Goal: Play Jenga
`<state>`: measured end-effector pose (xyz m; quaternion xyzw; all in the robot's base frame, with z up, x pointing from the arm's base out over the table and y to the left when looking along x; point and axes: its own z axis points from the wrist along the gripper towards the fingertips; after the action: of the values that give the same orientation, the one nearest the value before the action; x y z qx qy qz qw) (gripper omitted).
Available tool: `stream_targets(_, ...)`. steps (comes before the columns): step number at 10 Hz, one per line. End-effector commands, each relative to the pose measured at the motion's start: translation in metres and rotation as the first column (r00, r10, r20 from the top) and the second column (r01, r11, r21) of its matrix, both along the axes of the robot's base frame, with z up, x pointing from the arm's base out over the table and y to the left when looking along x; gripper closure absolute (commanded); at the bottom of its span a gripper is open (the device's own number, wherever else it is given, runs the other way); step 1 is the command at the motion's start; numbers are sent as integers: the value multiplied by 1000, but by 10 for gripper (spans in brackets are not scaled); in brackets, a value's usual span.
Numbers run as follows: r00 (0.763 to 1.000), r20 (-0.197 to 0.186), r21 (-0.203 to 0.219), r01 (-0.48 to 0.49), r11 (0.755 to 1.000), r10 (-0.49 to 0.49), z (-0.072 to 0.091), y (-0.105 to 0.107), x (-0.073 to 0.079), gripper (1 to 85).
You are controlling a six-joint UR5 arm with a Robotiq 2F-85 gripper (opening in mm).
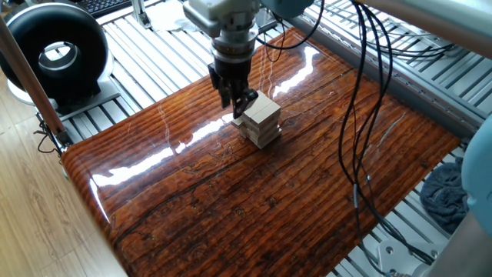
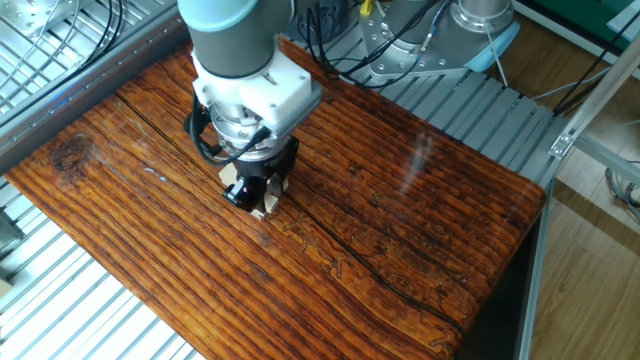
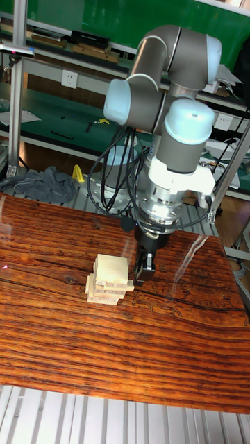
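Note:
The Jenga tower [image 1: 261, 120] is a small stack of pale wooden blocks, layers crossed, standing mid-table [image 3: 107, 279]. One middle block juts out a little on the gripper's side [image 3: 126, 284]. My gripper [image 3: 143, 272] points down right beside the tower, its dark fingers about half open with nothing between them. The tips sit at the jutting block's end, and I cannot tell whether they touch it. In one fixed view the gripper [image 1: 240, 106] stands at the tower's far-left side. In the other fixed view the gripper [image 2: 252, 192] covers most of the tower [image 2: 264, 207].
The glossy brown wooden table [image 1: 254, 200] sits on a metal slatted frame. A black round device [image 1: 52, 54] stands off the table's left. Black cables [image 1: 361, 115] hang over its right side. A grey cloth [image 1: 446, 192] lies off the right edge.

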<state>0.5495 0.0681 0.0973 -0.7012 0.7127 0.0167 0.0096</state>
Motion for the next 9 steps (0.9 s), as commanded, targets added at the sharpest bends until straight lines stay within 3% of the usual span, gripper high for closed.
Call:
stream_targets(1, 1000, -3, -7, 29, 1000, -29, -11, 10, -5, 447)
stream_targets(3, 1000, 4, -14, 26, 1000, -26, -14, 12, -6, 447)
stream_targets(6, 999, 12, -72, -43, 997, 44, -13, 1, -5, 447)
stream_targets(9, 996, 20, -99, -87, 991, 89, -15, -4, -2, 447)
